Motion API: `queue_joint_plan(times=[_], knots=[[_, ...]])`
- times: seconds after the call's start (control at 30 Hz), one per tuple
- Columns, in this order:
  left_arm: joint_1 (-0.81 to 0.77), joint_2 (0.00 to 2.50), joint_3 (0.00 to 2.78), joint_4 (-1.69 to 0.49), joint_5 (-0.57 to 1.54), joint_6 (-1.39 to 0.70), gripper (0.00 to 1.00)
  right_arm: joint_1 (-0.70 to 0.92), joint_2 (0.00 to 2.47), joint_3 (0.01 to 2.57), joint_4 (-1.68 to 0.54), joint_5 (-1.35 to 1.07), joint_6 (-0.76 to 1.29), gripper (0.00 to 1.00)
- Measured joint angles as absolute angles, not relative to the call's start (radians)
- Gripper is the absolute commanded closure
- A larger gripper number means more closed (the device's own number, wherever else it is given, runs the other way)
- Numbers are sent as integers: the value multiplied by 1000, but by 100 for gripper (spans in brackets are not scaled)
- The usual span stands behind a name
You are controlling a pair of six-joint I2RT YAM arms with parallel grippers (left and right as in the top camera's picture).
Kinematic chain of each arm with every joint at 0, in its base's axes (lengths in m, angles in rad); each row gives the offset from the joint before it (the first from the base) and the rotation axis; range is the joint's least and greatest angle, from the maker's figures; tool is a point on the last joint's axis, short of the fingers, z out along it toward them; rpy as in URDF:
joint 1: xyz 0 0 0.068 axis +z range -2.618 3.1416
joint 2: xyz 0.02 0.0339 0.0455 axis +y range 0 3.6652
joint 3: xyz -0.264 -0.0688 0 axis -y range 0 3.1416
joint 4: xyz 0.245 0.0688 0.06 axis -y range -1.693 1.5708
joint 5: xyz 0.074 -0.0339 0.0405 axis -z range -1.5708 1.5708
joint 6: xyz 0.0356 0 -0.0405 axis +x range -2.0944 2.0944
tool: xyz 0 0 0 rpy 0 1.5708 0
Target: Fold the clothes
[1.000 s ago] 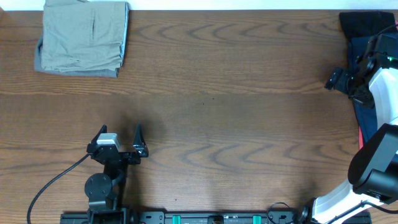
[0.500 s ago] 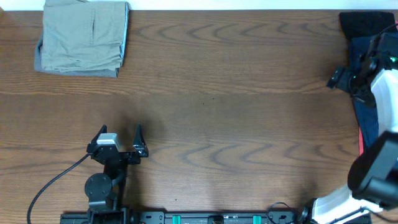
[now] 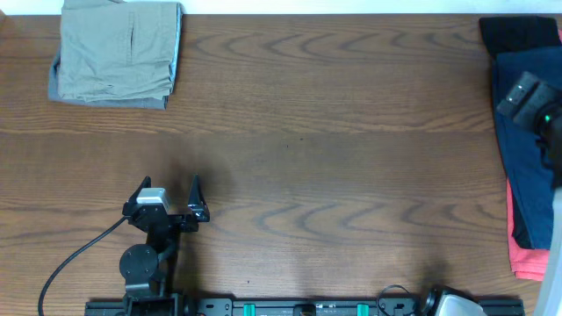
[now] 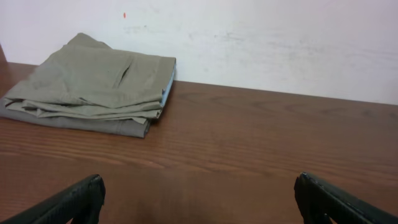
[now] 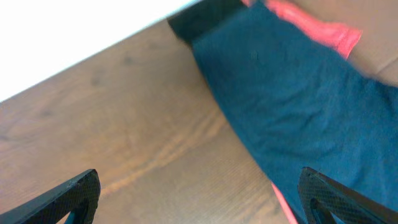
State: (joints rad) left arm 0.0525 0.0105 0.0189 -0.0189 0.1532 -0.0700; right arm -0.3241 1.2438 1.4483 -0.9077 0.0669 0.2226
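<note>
**Right arm swung out over the pile, khaki shorts sit folded in the far-left corner**

So compared to a second back, the right arm has pulled off toward the right edge of the table [image 3: 334, 132] and now hangs above the dark stuff there. The left arm hasn't budged at all.

Going left to right: the clothes [image 3: 116, 53], pale khaki shorts, sit in the far-left corner right against the back edge, already folded into a neat squarish stack. From the left wrist view you can see layered edges along the near side and a sliver of pale blue lining on the right.

My take is they're light, soft cotton that'll go limp the moment you lift one corner, and the stack will probably slide on that smooth wood. If I had to grab them, I'd pinch the thick stitched waistband or go through all the layers at a folded edge, not one loose flap.

The left gripper [image 3: 169, 184] is parked near the front edge, well apart from the shorts, jaws spread wide with nothing in them.

The middle has nothing but bare wood.

Far right, the right gripper [image 5: 199, 183] also has its jaws wide and holds nothing, hovering over a navy garment [image 3: 527, 175]. There's a black garment [image 3: 518, 33] behind that and a coral garment [image 3: 527, 259] peeking out underneath.
</note>
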Motion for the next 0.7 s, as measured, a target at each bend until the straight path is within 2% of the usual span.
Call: queue_joint_plan(times=[0.4,0.7], knots=[[52,10,19,-19,154,-70,2,-151,771,1451,-908,69,223,1],[52,10,19,-19,154,-70,2,-139,567,1455,-953,103,222,1]])
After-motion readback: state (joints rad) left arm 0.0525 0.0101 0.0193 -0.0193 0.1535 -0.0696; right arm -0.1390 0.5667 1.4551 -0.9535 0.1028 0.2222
